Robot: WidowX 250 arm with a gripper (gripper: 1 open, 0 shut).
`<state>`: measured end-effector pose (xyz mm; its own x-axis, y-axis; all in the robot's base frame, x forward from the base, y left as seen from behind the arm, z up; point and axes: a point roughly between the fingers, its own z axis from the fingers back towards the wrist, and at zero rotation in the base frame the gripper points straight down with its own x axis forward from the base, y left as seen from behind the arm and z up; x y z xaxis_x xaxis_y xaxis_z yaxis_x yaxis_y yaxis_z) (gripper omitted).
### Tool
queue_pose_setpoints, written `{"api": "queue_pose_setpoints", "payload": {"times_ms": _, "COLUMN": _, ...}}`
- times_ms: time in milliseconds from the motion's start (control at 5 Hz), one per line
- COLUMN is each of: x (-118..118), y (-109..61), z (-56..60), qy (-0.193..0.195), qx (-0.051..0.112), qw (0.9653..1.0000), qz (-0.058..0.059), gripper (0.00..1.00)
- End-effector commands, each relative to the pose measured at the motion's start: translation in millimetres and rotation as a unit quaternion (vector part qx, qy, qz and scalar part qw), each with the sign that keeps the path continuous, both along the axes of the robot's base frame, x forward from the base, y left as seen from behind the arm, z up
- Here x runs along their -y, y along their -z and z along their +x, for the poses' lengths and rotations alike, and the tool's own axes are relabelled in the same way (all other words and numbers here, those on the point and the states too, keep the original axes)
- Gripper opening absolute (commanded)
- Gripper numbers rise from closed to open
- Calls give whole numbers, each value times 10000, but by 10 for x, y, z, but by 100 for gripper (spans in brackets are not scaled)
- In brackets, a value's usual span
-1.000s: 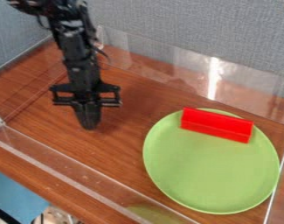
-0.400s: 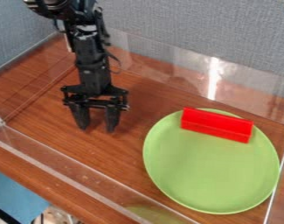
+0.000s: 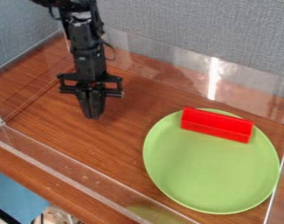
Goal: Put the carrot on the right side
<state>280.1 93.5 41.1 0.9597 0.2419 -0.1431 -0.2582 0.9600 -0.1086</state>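
Note:
My gripper (image 3: 95,108) points straight down over the left part of the wooden table (image 3: 45,114), its tips just above the surface. The dark fingers (image 3: 90,98) are drawn together into a narrow point, and nothing orange shows between or below them. The carrot is hidden or out of view. The black arm rises from the gripper toward the top left corner of the camera view.
A round green plate (image 3: 203,175) lies on the right, with a red rectangular block (image 3: 217,124) on its far edge. Clear plastic walls (image 3: 214,74) fence the table at the back and along the front edge (image 3: 62,171).
The fingers were together a second ago, spread wide, and have now drawn together again. The gripper has shifted slightly up and away from the camera.

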Motion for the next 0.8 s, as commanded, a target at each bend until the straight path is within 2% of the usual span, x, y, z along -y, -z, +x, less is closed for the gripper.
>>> {"api": "queue_pose_setpoints", "payload": {"times_ms": 0, "x": 42, "y": 44, "z": 8, "qy": -362, "qx": 171, "qw": 9992, "qz": -13, "gripper": 100}}
{"api": "queue_pose_setpoints", "payload": {"times_ms": 200, "x": 108, "y": 91, "z": -101, "qy": -782, "qx": 154, "qw": 9968, "qz": -45, "gripper": 0}}
{"api": "queue_pose_setpoints", "payload": {"times_ms": 400, "x": 153, "y": 92, "z": -181, "qy": -1088, "qx": 159, "qw": 9939, "qz": 83, "gripper": 0}}
{"api": "queue_pose_setpoints", "payload": {"times_ms": 600, "x": 83, "y": 82, "z": -233, "qy": -1060, "qx": 145, "qw": 9941, "qz": 173, "gripper": 0}}
